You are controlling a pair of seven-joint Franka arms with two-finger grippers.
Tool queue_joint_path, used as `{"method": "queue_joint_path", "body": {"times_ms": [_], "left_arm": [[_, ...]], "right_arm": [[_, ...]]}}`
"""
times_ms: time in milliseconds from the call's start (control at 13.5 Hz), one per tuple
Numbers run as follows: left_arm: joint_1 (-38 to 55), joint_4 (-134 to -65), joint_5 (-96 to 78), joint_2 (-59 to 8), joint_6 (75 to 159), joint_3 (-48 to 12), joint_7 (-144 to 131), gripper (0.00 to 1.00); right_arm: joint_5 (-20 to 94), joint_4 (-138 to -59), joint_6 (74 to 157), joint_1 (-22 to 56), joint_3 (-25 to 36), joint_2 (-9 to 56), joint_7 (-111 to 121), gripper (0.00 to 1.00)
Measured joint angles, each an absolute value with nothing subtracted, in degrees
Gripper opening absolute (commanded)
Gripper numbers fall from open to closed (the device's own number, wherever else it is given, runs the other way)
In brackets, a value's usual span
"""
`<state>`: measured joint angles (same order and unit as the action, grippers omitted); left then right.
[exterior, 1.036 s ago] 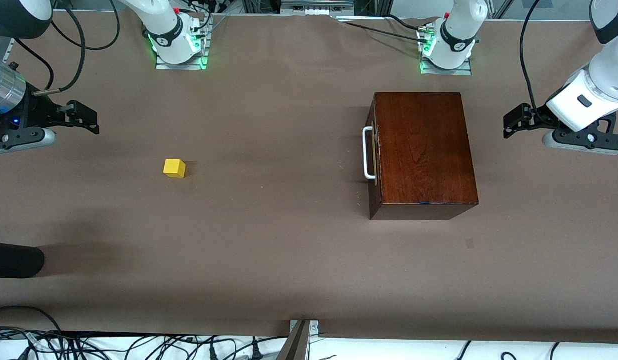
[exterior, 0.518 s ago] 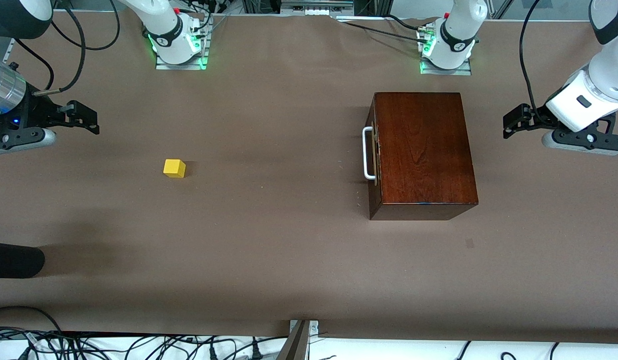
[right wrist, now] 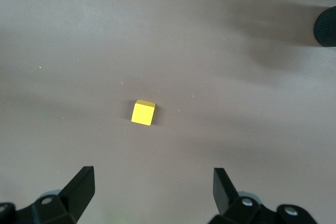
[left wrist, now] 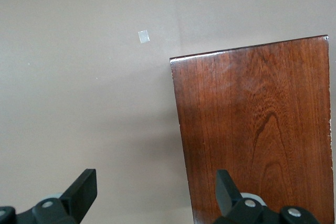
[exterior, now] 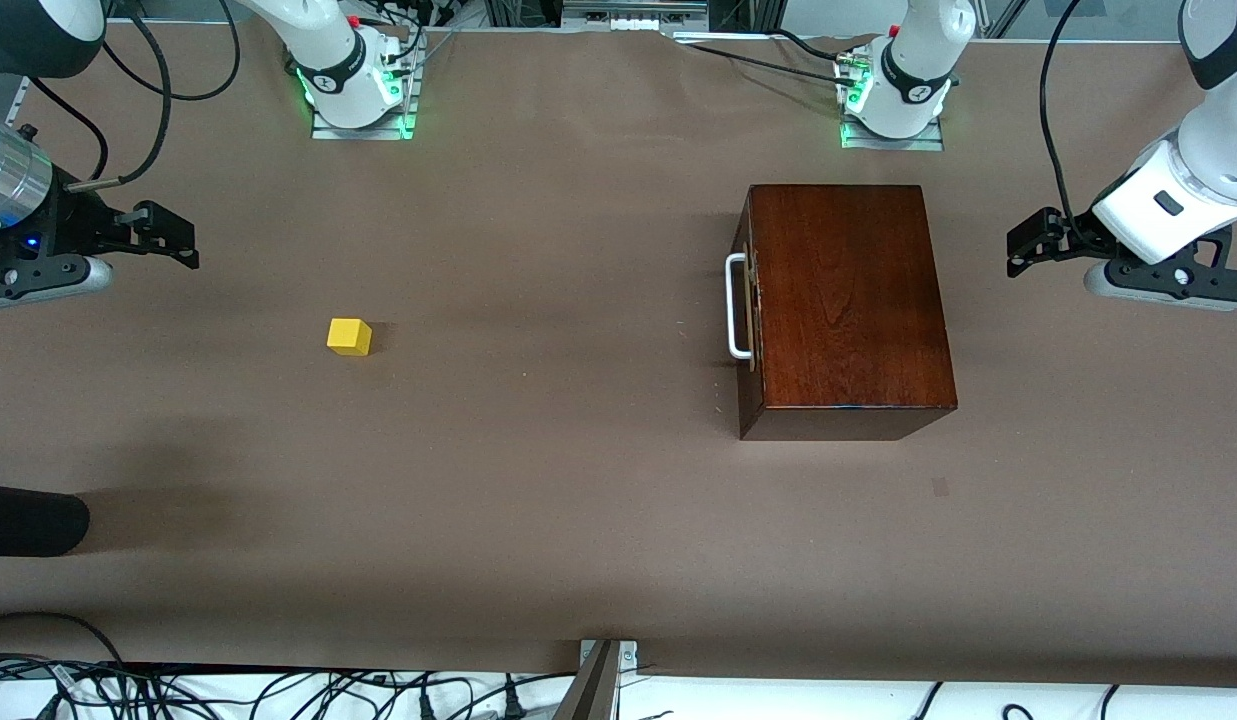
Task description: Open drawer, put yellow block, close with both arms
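Two grippers, left gripper [left wrist: 155, 195] and right gripper [right wrist: 152, 190], are held apart and empty; the drawer [exterior: 746, 305] handle is shown only from the front; the yellow block [right wrist: 143, 112] is ringed by bare bench [exterior: 538, 480].

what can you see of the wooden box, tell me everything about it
The wooden box is a glossy, dark reddish-brown rectangular case with visible grain, sitting flat on the brown table toward the left arm's end. Its drawer is shut, flush with the box side that faces the yellow block, and carries a white U-shaped metal handle. Nothing rests on its top and neither gripper touches it.
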<state>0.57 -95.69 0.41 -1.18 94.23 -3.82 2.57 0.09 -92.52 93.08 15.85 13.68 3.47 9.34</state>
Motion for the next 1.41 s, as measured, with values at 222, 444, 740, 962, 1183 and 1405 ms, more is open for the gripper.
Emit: {"method": "queue_joint_path", "body": {"times_ms": [222,444,740,962,1183,1405], "left_arm": [[0.6,-95.7,0.4,-1.2,94.2,-3.8,2.6,1.0],[0.6,-95.7,0.4,-1.2,94.2,-3.8,2.6,1.0],[0.6,-95.7,0.4,-1.2,94.2,-3.9,2.6,1.0],[0.7,-95.4,0.4,-1.2,93.6,-5.2,2.6,1.0],[0.8,-93.3,0.4,-1.3,91.2,-7.4,1.4,1.0],[0.9,-89.4,-0.7,-3.5,91.1,-11.7,-0.5,1.0]], "right_arm": [[0.1,-92.5,93.1,15.9,13.7,3.5,9.3,1.0],[0.1,-92.5,93.2,15.9,13.7,3.5,9.3,1.0],[0.1,-92.4,93.3,15.9,13.7,3.5,9.3,1.0],[0.1,-92.3,93.7,15.9,13.7,3.5,9.3,1.0],[0.1,-92.3,93.8,15.9,13.7,3.5,9.3,1.0],[0.1,-92.3,93.8,15.9,13.7,3.5,9.3,1.0]]}}
